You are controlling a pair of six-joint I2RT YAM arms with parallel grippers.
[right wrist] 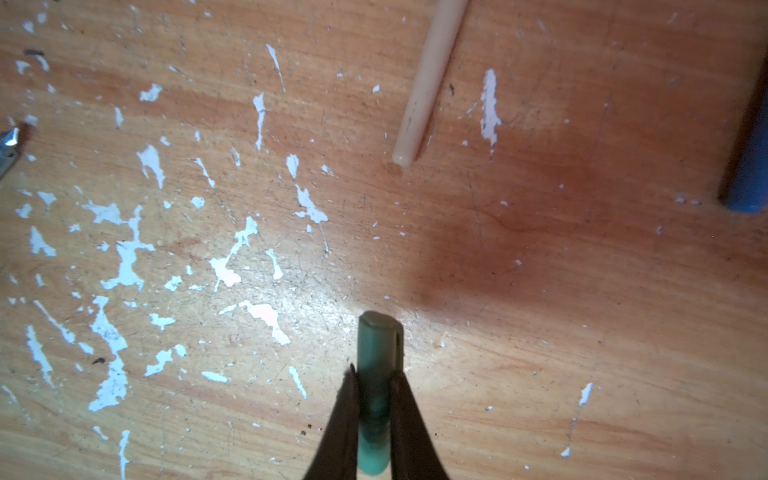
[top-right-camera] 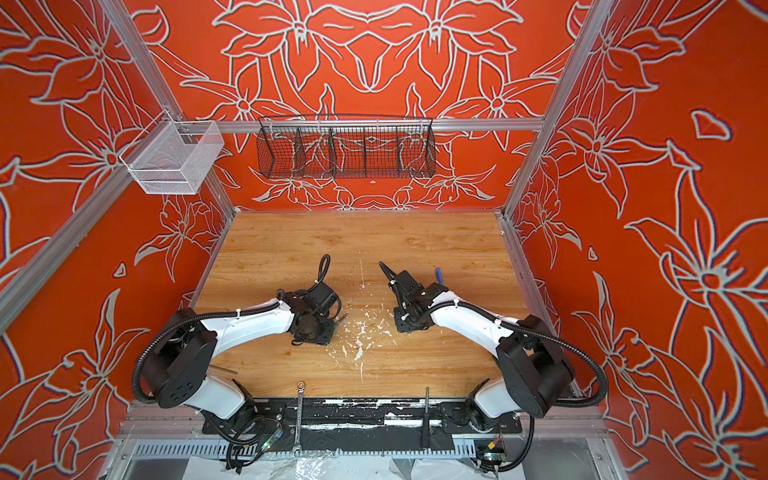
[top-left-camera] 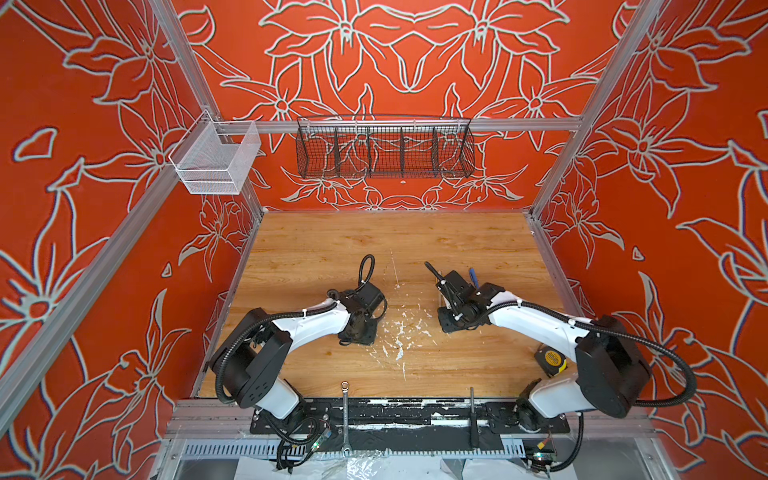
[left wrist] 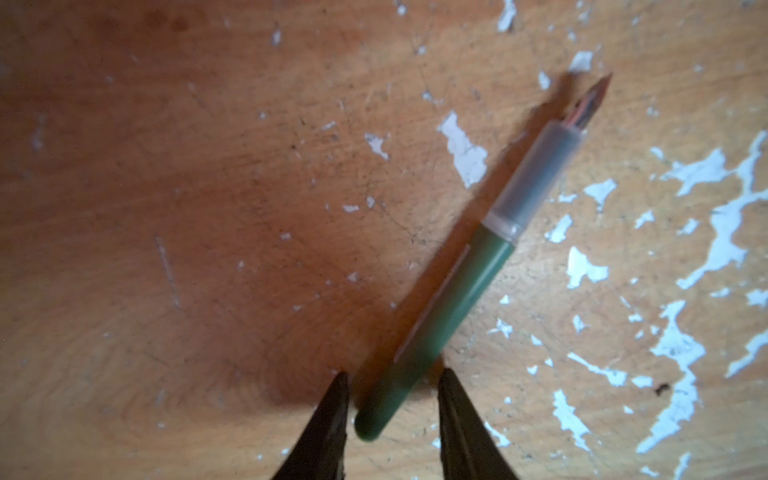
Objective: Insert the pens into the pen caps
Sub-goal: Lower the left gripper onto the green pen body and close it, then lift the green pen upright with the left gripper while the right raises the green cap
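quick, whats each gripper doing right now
left gripper: open, its jaws either side of the green pen, not clamped yet
right gripper: closed on the green cap

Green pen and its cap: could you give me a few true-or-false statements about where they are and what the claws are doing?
The green pen lies on the wooden table. True.
A cap covers the green pen's nib. False: the nib is bare.
The right gripper is shut on the green cap. True.
The left gripper is far from the green pen. False: its open jaws straddle the pen's back end.
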